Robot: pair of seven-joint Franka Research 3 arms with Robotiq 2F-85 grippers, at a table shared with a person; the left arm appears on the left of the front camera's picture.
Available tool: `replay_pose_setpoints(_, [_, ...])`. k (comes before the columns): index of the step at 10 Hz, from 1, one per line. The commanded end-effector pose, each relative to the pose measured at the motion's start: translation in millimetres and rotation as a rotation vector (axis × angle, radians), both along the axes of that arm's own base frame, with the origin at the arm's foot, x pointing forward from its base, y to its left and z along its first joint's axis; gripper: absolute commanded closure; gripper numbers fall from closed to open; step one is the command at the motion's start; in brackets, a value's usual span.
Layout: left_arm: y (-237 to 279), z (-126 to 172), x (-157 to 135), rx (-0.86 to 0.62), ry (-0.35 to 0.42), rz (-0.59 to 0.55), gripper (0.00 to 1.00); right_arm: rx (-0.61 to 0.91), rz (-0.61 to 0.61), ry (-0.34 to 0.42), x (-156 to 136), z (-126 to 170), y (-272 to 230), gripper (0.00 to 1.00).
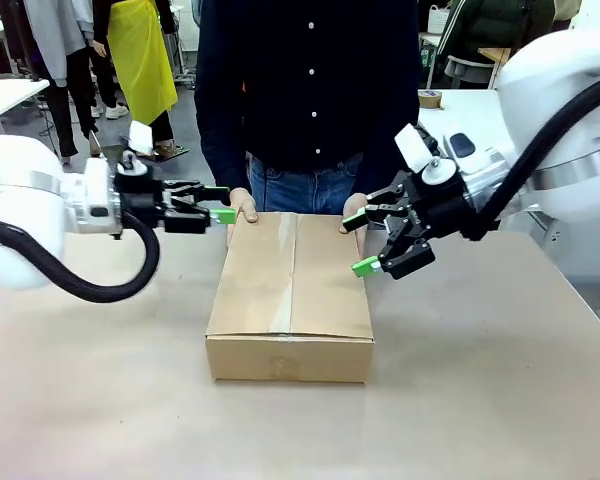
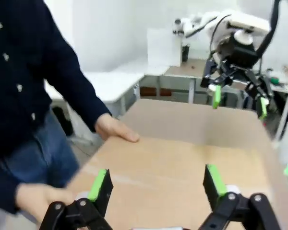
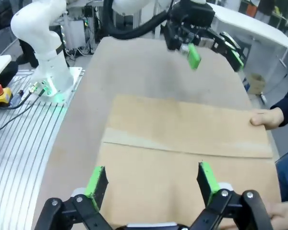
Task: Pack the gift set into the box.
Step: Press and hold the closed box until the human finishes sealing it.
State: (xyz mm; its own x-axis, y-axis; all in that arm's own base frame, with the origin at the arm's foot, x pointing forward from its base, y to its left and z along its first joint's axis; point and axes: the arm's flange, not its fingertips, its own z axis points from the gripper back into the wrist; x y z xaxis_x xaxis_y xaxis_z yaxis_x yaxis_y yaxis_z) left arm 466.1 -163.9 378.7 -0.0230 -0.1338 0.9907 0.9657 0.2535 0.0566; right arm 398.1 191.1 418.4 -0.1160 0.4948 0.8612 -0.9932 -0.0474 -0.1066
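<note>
The box (image 1: 291,290) stands in the middle of the table with its flaps folded shut, so the gift set is hidden. A person at the far side rests both hands (image 1: 244,206) on the box's far edge. My left gripper (image 1: 223,205) hovers open at the box's far left corner, close to the person's hand. My right gripper (image 1: 360,243) hangs open just off the box's right side, fingers spread, holding nothing. The left wrist view looks down on the closed box top (image 2: 182,167) between open fingers (image 2: 100,186). The right wrist view shows the same top (image 3: 182,143) and its centre seam.
The brown table (image 1: 500,380) is bare around the box. People stand farther back on the left. The right wrist view shows the left arm's base (image 3: 50,57) on a ribbed metal plate with a red button box (image 3: 0,93).
</note>
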Motion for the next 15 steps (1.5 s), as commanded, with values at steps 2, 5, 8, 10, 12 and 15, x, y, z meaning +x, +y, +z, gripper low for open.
replay_pose_setpoints(2, [-17,-44,13,0.142,-0.075,-0.034,0.00,0.067,0.013,0.028,45,-38,29,0.00])
replay_pose_setpoints(5, [-33,-57,22,0.231,-0.024,-0.208,0.00,0.119,-0.065,0.078,64,-70,35,0.00])
replay_pose_setpoints(8, [-49,-58,26,0.279,0.009,-0.253,0.00,0.130,-0.113,0.126,76,-97,11,0.00])
replay_pose_setpoints(10, [-56,-59,32,0.310,0.024,-0.243,0.00,0.102,-0.111,0.152,82,-110,6,0.00])
replay_pose_setpoints(12, [-57,-60,34,0.356,0.042,-0.253,0.00,0.083,-0.100,0.155,85,-119,1,0.00])
replay_pose_setpoints(15, [-48,-63,40,0.397,0.058,-0.233,0.00,0.072,-0.104,0.171,86,-128,0,0.00])
